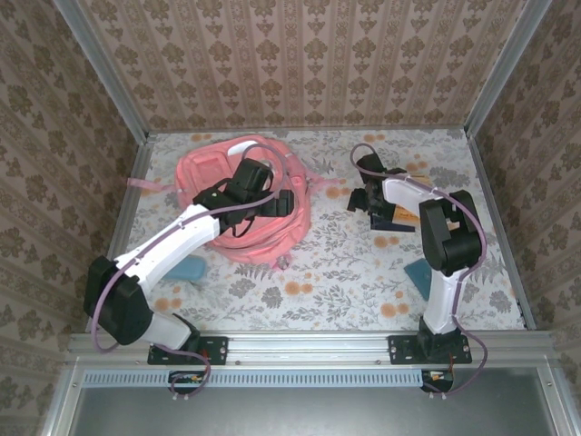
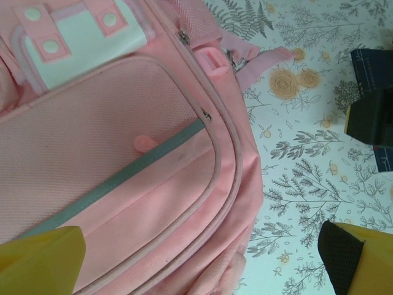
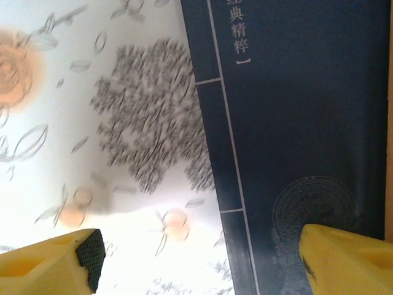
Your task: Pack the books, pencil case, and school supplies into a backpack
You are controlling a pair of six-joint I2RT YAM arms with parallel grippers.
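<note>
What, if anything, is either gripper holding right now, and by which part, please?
Nothing is held. The right gripper is open, the edge of the navy book between its fingers; the left gripper is open over the backpack.

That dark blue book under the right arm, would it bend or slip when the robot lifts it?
Probably bends a little: the navy book seems thin and lies flat on the table, so it may sag if pinched at one edge. Its cover looks smooth, so it could slip between the fingers. Pushed, it would likely slide, not tip.
</note>
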